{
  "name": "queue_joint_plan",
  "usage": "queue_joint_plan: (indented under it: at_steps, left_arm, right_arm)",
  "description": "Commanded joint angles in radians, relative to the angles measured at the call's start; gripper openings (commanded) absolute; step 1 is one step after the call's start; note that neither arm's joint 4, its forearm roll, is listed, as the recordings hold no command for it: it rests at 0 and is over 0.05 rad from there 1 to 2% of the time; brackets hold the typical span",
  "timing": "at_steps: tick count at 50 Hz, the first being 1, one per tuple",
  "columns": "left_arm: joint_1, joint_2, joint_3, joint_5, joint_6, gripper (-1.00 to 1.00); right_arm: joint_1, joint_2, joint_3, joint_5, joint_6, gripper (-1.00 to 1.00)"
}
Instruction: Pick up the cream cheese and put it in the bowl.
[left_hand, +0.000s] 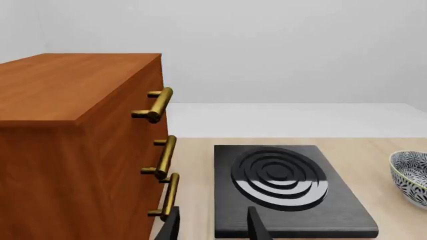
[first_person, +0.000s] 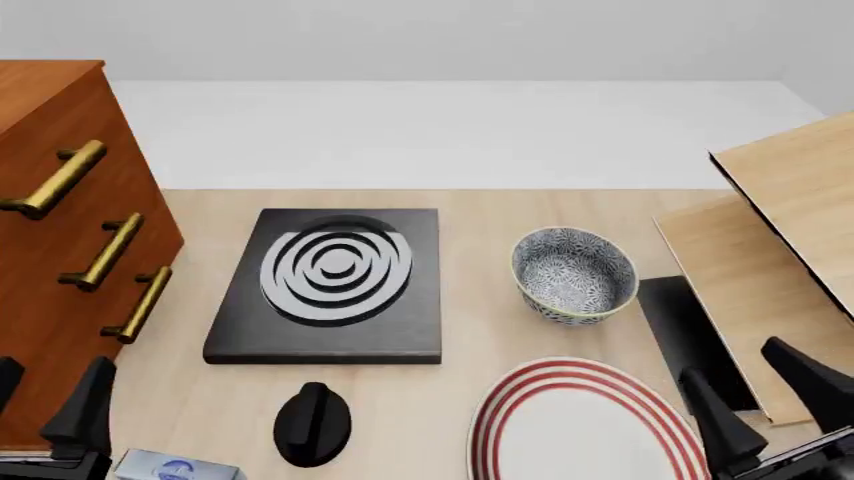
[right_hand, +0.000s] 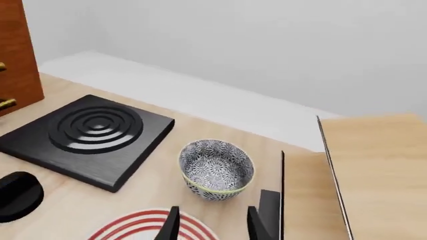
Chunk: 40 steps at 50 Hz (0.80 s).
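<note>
The cream cheese (first_person: 171, 467), a small silver-grey box with a blue round logo, lies at the table's front left edge, cut off by the frame. My left gripper (first_person: 51, 385) hangs open just left of and above it, with nothing between its fingers; the left wrist view does not show the box. The speckled bowl (first_person: 574, 275) stands upright right of centre, and shows as the bowl (right_hand: 217, 170) and the bowl (left_hand: 410, 175). My right gripper (first_person: 734, 365) is open and empty, to the right of the bowl and nearer the front edge.
A brown drawer cabinet (first_person: 54, 250) with brass handles fills the left side. A black stove slab (first_person: 334, 285) with grey rings sits mid-table, a black knob (first_person: 314, 425) in front of it. A red-ringed white plate (first_person: 587, 425) lies in front of the bowl. Wooden boards (first_person: 774, 240) stand at the right.
</note>
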Motion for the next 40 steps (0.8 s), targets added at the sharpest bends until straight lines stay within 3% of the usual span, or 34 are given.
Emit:
queue_joint_plan:
  at_steps: [1,7,21,40]
  left_arm:
    - [0.0,0.0,0.0,0.0,0.0,1.0]
    - [0.0,0.0,0.0,0.0,0.0,1.0]
    - [0.0,0.0,0.0,0.0,0.0,1.0]
    - [0.0,0.0,0.0,0.0,0.0,1.0]
  right_arm:
    - [0.112,0.076,-0.017,-0.023,-0.043,1.0]
    - [0.162,0.145,-0.014,-0.073,-0.058,1.0]
    - [0.325,0.435,-0.014,-0.295,-0.104,1.0]
    - [0.511,0.716,-0.09,-0.445,-0.116,1.0]
